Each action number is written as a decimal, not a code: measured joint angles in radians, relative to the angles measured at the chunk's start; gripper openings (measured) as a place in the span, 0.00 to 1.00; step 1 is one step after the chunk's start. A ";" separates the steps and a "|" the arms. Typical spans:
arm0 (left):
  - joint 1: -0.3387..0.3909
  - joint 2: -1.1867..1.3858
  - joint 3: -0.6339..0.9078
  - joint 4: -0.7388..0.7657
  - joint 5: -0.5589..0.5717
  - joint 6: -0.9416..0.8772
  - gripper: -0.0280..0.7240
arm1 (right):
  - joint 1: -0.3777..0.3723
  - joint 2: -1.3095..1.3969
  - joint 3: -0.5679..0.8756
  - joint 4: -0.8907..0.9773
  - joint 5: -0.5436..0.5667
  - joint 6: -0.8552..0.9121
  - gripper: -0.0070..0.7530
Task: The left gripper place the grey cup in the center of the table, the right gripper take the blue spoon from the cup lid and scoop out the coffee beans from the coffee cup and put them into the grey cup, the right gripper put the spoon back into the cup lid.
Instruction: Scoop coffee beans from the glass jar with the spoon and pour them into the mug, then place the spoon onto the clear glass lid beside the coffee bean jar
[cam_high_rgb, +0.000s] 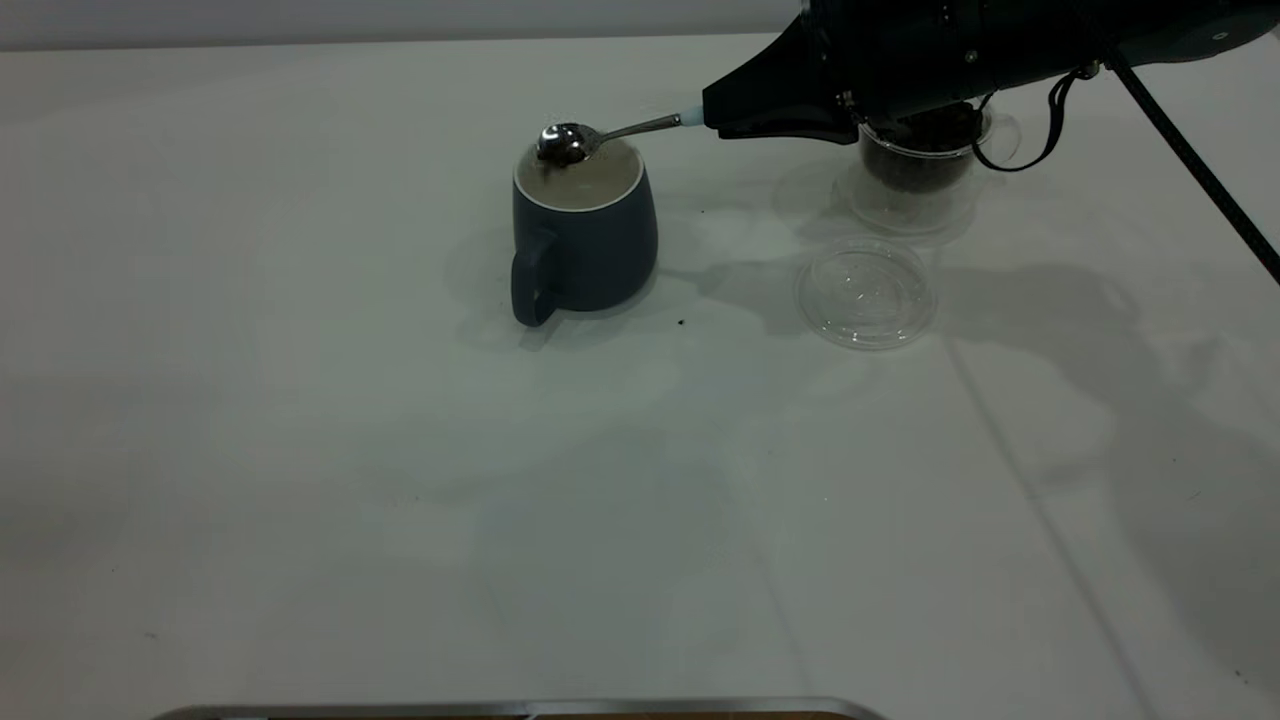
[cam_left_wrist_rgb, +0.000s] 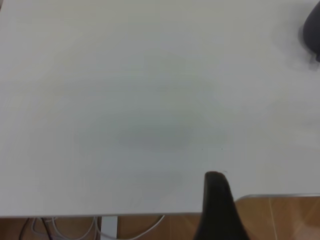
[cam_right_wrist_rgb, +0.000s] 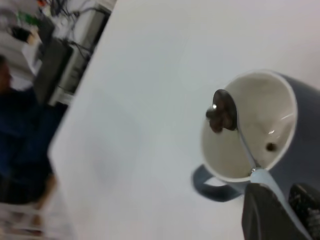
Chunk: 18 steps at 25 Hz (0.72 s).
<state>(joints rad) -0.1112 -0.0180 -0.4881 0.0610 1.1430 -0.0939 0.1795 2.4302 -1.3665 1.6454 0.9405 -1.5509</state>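
Spoon (cam_high_rgb: 590, 137) hangs tipped over the grey cup (cam_high_rgb: 584, 238), bowl above the far rim and loaded with a few beans (cam_right_wrist_rgb: 218, 121); its pale blue handle end disappears into the right gripper (cam_high_rgb: 722, 118), which clamps it and sits off to the cup's side, just in front of the coffee cup (cam_high_rgb: 918, 165). One bean (cam_right_wrist_rgb: 270, 147) already lies inside the grey cup, seen from the right wrist. Lid (cam_high_rgb: 866, 292) lies bare on the table (cam_high_rgb: 400, 480), nearer the camera than the gripper, beside the coffee cup. Step in hand looks like the tip-out. To do it well: bring the bowl back toward the cup's centre before rolling the wrist further, since it now rides near the rim and beans could skip out; roll slowly, keep the bowl low inside the mouth, avoid knocking the rim. A stray speck (cam_high_rgb: 681, 322) sits on the table near the cup. Left gripper (cam_left_wrist_rgb: 217, 200) is parked at the table's near edge, well apart; whether its fingers are apart or together cannot be told.
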 joint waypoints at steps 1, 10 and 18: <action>0.000 0.000 0.000 0.000 0.000 0.000 0.79 | 0.000 0.000 0.000 0.000 -0.020 -0.030 0.15; 0.000 0.000 0.000 0.000 0.000 0.000 0.79 | 0.000 -0.040 0.000 -0.058 -0.089 -0.149 0.15; 0.000 0.000 0.000 0.000 0.000 0.001 0.79 | -0.002 -0.298 0.000 -0.356 -0.056 0.127 0.15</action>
<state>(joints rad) -0.1112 -0.0180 -0.4881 0.0610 1.1430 -0.0929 0.1776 2.1321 -1.3665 1.2896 0.8844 -1.4239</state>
